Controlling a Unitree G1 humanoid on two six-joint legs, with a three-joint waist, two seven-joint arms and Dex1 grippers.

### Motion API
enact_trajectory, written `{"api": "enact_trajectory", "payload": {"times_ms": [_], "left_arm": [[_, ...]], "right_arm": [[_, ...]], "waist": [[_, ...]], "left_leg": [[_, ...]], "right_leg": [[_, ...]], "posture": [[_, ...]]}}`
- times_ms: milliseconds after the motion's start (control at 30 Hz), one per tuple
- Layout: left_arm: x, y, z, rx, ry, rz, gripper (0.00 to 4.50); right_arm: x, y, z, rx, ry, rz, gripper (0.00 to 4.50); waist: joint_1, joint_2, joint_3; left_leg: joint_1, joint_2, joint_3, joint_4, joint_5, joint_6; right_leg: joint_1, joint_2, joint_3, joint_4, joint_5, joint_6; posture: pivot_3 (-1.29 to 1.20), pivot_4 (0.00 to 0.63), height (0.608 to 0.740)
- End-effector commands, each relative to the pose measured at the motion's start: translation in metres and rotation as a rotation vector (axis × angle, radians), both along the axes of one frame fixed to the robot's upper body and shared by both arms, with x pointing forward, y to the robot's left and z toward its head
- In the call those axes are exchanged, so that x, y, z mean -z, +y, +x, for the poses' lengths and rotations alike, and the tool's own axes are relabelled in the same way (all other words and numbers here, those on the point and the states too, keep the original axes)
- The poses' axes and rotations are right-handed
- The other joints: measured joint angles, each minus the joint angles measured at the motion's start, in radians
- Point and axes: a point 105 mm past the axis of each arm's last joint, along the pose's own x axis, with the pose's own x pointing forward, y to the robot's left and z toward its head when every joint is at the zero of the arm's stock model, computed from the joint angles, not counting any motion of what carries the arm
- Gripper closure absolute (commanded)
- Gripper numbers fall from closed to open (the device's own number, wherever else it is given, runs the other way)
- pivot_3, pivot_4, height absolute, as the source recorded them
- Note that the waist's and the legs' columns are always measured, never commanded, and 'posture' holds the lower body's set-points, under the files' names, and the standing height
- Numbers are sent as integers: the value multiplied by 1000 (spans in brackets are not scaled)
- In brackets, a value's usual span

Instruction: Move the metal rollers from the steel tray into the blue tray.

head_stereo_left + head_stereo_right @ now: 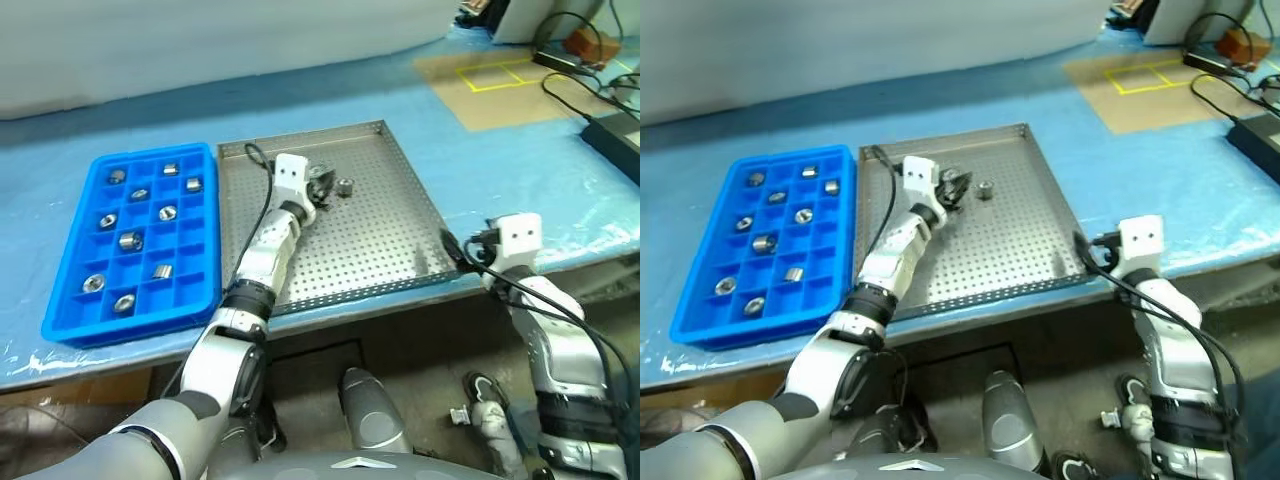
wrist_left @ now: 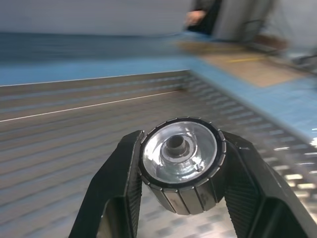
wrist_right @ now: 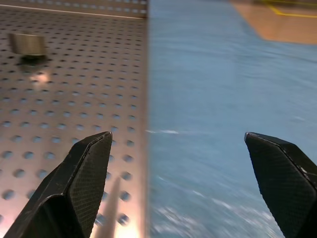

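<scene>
- The left gripper (image 2: 179, 168) is pinching one roller (image 2: 181, 161) between its two black fingers (image 2: 119, 183); the roller's holed face looks back at the wrist camera.
- In the head views that gripper (image 1: 318, 186) is over the far part of the steel tray (image 1: 400, 262), about midway between the tray's left and right rims.
- A second roller (image 1: 345, 186) lies on the perforated floor just beside the held one, at about 3 o'clock from the left gripper, apart from it.
- The right gripper (image 3: 183, 148) is spread wide, holding nothing; it straddles the tray's right rim, one finger over the perforated floor and the other over the blue table cover (image 3: 223, 74).
- From the right gripper (image 1: 452, 247), the loose roller (image 3: 27, 43) is well apart, at about 10 o'clock.
- The blue tray (image 1: 205, 180) lies touching or just beside the steel tray's left rim, at about 9 o'clock from the left gripper.
- It has rollers (image 1: 130, 240) scattered one to a compartment; about ten show.
</scene>
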Motion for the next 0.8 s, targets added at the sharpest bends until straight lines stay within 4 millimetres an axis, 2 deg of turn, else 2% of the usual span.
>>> {"api": "enact_trajectory", "payload": {"times_ms": [33, 100, 200, 233, 367, 467, 600, 800], "left_arm": [[-35, 31, -2, -220, -104, 35, 2638], [-42, 42, -6, -290, -109, 39, 2638], [-50, 50, -11, -333, -109, 47, 2638], [-48, 49, -11, -310, -94, 49, 2638], [-38, 53, -14, -257, -23, 68, 2638], [-31, 51, -19, -178, 19, 78, 2638], [-21, 53, -22, -116, 65, 90, 2638], [-30, 34, -20, 33, 44, 81, 2638]], "right_arm": [[-8, 12, 13, -83, -25, -37, 0], [-10, 19, 21, -118, -29, -38, 0], [-11, 25, 28, -149, -33, -36, 0], [-10, 27, 29, -159, -31, -35, 0], [-5, 32, 30, -181, -19, -34, 0], [-2, 35, 30, -194, -13, -35, 0], [-2, 37, 31, -200, -14, -35, 0], [-2, 35, 29, -195, -14, -37, 0]], "waist": [[52, -1, 1], [114, -1, 1], [213, -1, 1], [252, -1, 0], [347, 0, 0], [378, 0, 0], [386, 0, 0], [384, 0, 0]], "left_leg": [[-2, 0, 0, 1, 1, 0], [-5, 0, 1, 6, 1, 0], [-5, 3, 1, 6, 2, -2], [-5, 3, 2, 6, 3, -4], [-5, 5, 3, 6, 8, -9], [-5, 5, 3, 6, 10, -9], [-7, 5, 3, 3, 13, -13], [-3, 5, 3, -13, 24, -24]], "right_leg": [[-3, 0, 1, 3, 0, 0], [-8, -2, 1, 14, 0, -1], [-11, -1, 3, 18, 0, -1], [-12, 0, 3, 20, 0, -1], [-16, 0, 5, 27, 0, -2], [-17, 1, 6, 28, 0, -3], [-19, 1, 7, 27, 2, -6], [-22, 2, 7, 24, 6, -11]], "posture": [[-71, 150, 740], [-45, 150, 740], [-18, 150, 740], [-13, 150, 740], [6, 150, 740], [14, 150, 740], [8, 150, 740], [-5, 150, 740]]}}
